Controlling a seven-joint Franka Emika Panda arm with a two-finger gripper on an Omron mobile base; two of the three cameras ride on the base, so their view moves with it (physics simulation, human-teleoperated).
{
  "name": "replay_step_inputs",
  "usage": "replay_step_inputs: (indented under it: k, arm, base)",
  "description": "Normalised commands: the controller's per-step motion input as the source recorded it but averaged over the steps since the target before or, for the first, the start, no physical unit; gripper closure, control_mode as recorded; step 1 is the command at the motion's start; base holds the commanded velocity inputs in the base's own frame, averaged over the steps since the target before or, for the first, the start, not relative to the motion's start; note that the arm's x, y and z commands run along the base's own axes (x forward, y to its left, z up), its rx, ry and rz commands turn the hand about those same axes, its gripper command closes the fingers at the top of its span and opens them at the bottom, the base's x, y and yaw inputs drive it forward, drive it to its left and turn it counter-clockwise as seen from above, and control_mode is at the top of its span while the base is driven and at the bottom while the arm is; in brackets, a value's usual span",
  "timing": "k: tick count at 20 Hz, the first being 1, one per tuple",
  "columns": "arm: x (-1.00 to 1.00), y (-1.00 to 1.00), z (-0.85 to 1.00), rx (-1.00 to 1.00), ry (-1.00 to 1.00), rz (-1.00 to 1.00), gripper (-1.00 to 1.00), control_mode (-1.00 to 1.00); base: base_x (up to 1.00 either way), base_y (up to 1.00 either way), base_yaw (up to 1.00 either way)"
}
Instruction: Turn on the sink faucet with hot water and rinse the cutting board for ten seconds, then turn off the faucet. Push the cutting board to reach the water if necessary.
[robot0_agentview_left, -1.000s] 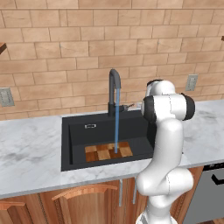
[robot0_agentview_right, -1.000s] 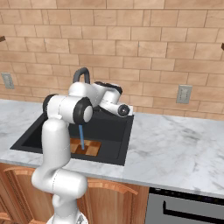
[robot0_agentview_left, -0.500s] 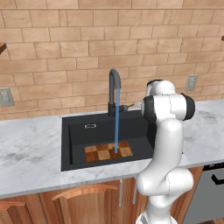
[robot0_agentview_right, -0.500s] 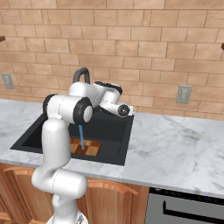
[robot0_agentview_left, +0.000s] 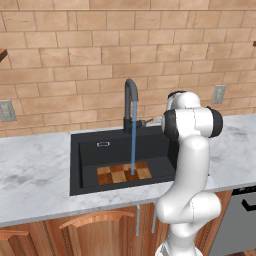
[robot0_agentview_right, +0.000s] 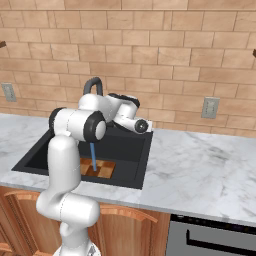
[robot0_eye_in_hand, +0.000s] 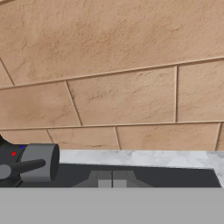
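Rinsing in progress: the cutting board lies flat on the floor of the sink, toward the basin's 6 o'clock side in the left base view, and the water falls from the faucet straight onto its right half. Nothing differs from a second ago: stream, board and arm all sit as before. Judgement: the ten-second rinse is being counted out, and no push of the board is needed. The gripper has its fingers together, holding nothing, beside the lever at the tap's 3 o'clock. Shutting the water off remains.
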Motion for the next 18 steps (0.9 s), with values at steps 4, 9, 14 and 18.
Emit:
replay_step_inputs:
  k: [4, 9, 14, 18]
  arm:
    - [0.0, 0.0, 0.0, 0.0, 0.0, 0.0, 1.0, -1.0]
    - [0.0, 0.0, 0.0, 0.0, 0.0, 0.0, 1.0, -1.0]
    - [0.0, 0.0, 0.0, 0.0, 0.0, 0.0, 1.0, -1.0]
    - [0.0, 0.0, 0.0, 0.0, 0.0, 0.0, 1.0, -1.0]
  base:
    - [0.0, 0.0, 0.0]
    - [0.0, 0.0, 0.0]
    - [0.0, 0.0, 0.0]
    - [0.0, 0.0, 0.0]
